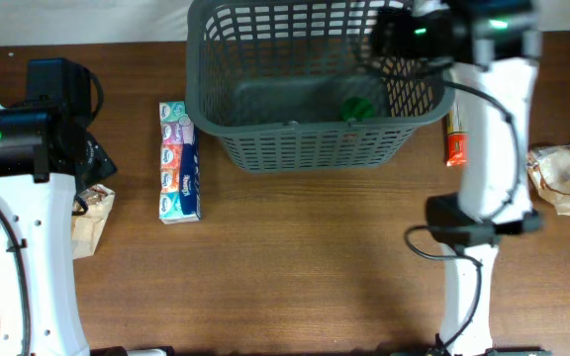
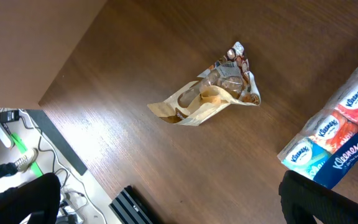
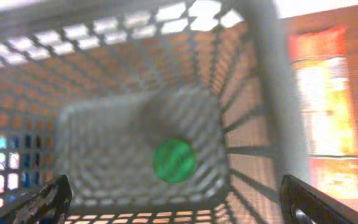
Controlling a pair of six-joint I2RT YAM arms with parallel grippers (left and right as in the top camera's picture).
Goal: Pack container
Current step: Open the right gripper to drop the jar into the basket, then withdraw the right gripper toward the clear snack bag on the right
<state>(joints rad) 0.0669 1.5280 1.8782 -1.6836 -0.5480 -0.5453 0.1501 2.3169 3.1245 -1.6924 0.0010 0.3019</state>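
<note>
The container, a large dark grey basket [image 1: 305, 138] with slotted sides, stands at the back middle of the table. A green round thing [image 1: 356, 108] lies on its bottom near the right wall; it also shows in the right wrist view [image 3: 174, 160]. My right gripper [image 3: 176, 208] is open and empty, above the basket's right part [image 3: 104, 137]. My left gripper [image 2: 166, 205] is open and empty, above the table at the left, near a crumpled snack bag [image 2: 213, 93] and a tissue multipack [image 2: 340, 140].
The tissue multipack [image 1: 178, 161] lies left of the basket. The snack bag [image 1: 92, 220] lies by the left arm. An orange-red packet [image 1: 456, 138] lies right of the basket, also in the right wrist view [image 3: 325, 106]. A crumpled bag [image 1: 562, 176] lies at the far right.
</note>
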